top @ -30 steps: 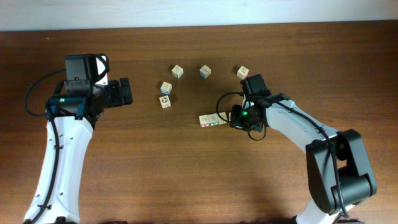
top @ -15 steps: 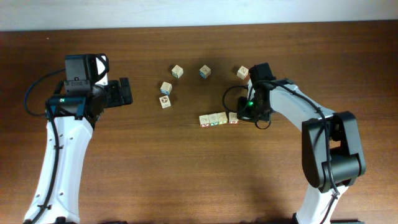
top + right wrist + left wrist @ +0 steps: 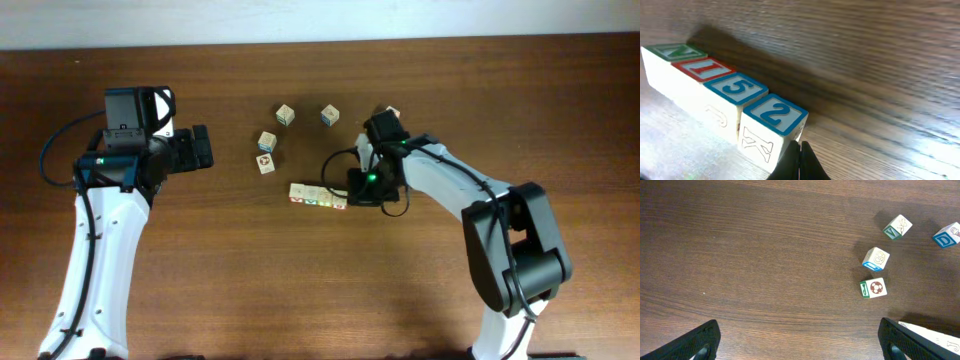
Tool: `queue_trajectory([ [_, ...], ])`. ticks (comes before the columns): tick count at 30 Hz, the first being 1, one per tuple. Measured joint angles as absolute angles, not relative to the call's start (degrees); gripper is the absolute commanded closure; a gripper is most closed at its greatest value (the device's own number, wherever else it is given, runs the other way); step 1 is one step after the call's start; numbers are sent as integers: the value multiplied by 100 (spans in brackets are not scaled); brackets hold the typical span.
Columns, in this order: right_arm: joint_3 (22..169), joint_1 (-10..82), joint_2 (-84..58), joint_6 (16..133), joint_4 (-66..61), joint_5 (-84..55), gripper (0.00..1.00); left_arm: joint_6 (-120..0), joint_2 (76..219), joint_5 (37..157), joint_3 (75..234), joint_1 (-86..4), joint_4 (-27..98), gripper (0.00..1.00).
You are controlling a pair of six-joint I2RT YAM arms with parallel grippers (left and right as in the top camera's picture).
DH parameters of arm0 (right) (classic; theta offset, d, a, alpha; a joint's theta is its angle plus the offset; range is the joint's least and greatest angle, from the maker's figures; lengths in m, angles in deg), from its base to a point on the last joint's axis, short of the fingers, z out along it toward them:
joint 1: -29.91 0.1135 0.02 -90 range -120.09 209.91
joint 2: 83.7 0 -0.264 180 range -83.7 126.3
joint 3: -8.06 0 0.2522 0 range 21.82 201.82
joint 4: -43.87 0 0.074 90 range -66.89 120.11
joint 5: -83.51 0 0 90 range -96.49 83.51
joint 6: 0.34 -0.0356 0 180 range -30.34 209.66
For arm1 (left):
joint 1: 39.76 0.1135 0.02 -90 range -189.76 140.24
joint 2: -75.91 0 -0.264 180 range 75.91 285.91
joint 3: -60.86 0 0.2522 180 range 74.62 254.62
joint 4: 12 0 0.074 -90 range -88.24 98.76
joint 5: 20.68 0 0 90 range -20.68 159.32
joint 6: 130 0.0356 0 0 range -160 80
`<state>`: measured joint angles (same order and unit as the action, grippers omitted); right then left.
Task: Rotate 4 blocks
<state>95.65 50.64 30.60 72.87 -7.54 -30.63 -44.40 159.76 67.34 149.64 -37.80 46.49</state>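
The row of four blocks (image 3: 318,195) lies near the middle of the tabletop (image 3: 230,280), the cubes side by side and face to face with no gap showing between them. In the right wrist view their sides read a green N, a red 1, a blue 5 and a blue 2. They look like small wooden cubes: probably light, stiff, not fragile, and smooth enough to slide on the wood instead of tipping. Nothing joins them, so a push at one end would likely swing the line or buckle it. For a lift, the sound hold is across two opposite flat sides of one cube, not its corners. Inside the row only the long sides are free.

The right hand (image 3: 800,161) is pinched shut with nothing between its fingers. Its tip is at the lower corner of the end block (image 3: 775,116). It seems to touch there, though the view is too close to be sure.

The left hand (image 3: 203,148) is spread wide and holds nothing, well apart from the row. The loose blocks lie beyond, the nearest (image 3: 265,163) just above the row.

No container is in view.
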Motion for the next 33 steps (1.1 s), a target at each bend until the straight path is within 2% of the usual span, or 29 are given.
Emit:
queue_trajectory([
  [2,9591,4935,3060,7243,-868,-3081,84,-4440,15976,6734,14964,-3780,4649,1],
  [6,10013,4183,2831,7276,-1478,-3159,84,-4440,15976,6734,14964,-3780,4599,1],
  [8,10026,3934,1985,7459,-1906,-3255,80,-4438,15976,6734,14964,-3780,4534,1],
  [11,10089,3851,977,7765,-2376,-3299,79,-4440,15976,6878,14964,-3780,4534,1],
  [12,10113,3851,916,7831,-2586,-3308,71,-4440,15976,7009,14964,-3780,4501,13],
  [14,10111,3851,916,7921,-2767,-3319,67,-4438,15976,7221,14964,-3780,4483,16],
  [16,10043,3851,914,7962,-2748,-3319,71,-4480,15976,7829,14964,-3780,4481,65],
  [18,9621,3851,905,7896,-2241,-3343,72,-4519,15976,8100,14962,-3828,4494,72],
  [19,9381,3851,918,7805,-1941,-3433,78,-4484,15987,8288,14954,-3922,4507,88],
  [20,9315,3851,927,7759,-1895,-3472,86,-4429,16046,8456,14951,-4020,4516,94],
  [21,9298,3851,927,7735,-1816,-3505,93,-4373,16197,8592,14951,-4138,4507,97],
  [22,9296,3851,936,7684,-1698,-3529,96,-4329,16466,8719,14951,-4270,4492,99],
  [28,9289,4255,1804,7225,-1091,-3553,96,-3656,18075,9678,14901,-4805,4153,100],
  [33,9235,4255,2341,7066,-752,-3553,96,-3503,18827,9715,14899,-4938,4018,100],
])
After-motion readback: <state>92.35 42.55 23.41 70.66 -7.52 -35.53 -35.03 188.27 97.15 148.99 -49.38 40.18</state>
